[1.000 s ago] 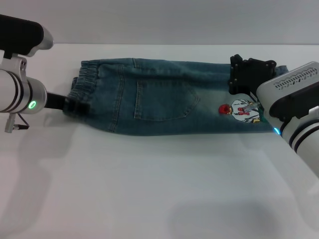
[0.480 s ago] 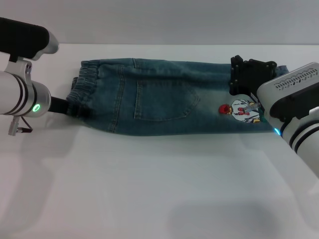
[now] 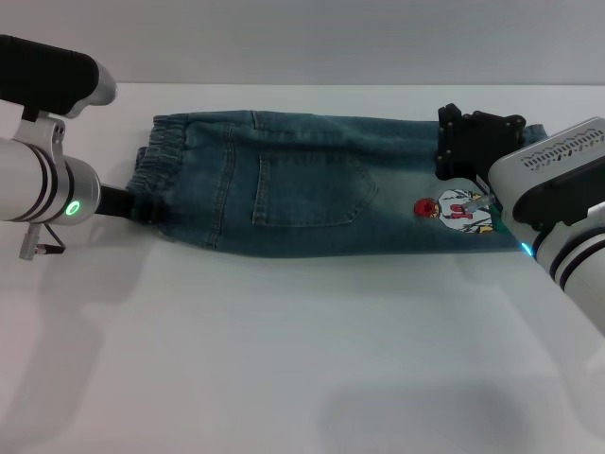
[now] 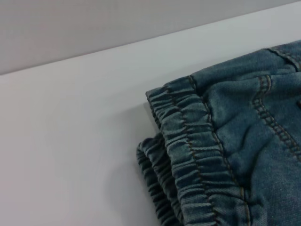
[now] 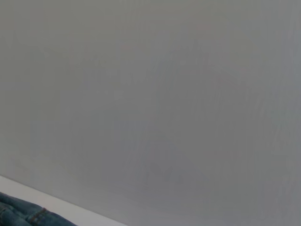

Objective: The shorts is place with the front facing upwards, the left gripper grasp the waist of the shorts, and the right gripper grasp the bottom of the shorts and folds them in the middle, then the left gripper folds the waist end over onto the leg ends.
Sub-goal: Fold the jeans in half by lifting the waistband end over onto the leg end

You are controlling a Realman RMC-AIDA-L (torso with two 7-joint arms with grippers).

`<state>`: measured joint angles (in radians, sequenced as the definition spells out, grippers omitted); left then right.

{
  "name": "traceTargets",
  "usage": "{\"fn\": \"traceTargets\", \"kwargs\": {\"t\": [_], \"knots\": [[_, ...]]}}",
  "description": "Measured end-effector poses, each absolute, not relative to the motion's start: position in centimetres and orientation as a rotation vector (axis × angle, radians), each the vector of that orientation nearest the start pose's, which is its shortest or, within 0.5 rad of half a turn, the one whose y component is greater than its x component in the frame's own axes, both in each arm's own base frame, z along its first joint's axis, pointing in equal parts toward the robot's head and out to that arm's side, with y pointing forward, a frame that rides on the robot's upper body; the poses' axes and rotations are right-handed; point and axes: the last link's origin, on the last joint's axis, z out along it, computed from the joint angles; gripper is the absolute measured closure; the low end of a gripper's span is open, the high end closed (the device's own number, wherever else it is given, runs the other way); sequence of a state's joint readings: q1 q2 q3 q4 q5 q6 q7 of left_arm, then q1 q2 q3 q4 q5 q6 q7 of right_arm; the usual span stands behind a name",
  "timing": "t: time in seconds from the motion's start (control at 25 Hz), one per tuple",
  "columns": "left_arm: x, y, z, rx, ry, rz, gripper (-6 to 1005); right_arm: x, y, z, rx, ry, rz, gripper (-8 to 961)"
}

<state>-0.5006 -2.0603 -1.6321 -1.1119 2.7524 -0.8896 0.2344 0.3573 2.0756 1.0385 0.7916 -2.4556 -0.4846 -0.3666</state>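
Flatly laid shorts [image 3: 302, 184], wordless cartoon patch [image 3: 458, 208], left tool [image 3: 132, 205] at waistband.

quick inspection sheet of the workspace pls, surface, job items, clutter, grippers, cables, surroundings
surface: white table, bare in front of the garment.
job's things: the shorts lie flat, folded lengthwise, elastic waist to the robot's left, leg ends to its right beside the cartoon patch.
clutter: nothing seen.
grippers: left gripper at the waist's near corner; right gripper over the leg ends.
cables: a short black one at the left arm's wrist.
surroundings: plain grey wall behind the table.
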Motion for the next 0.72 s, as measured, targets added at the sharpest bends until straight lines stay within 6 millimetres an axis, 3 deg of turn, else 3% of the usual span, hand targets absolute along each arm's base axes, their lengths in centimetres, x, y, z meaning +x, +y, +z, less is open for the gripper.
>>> {"fn": "traceTargets", "kwargs": {"t": [0.2,0.56,0.72], "knots": [[-25.3,39.6,-1.1,-2.066,-1.074,0.221,530,23.7,36.5,-7.1,-1.902,0.432,0.448,954],[-24.6,39.6,-0.5,-2.064,-1.050,0.189,581,23.8,36.5,-7.0,-1.900,0.435,0.445,953],[-23.0,39.1,1.2,-2.045,-1.023,0.077,657,23.9,36.5,-6.9,-1.895,0.437,0.446,953]]}}
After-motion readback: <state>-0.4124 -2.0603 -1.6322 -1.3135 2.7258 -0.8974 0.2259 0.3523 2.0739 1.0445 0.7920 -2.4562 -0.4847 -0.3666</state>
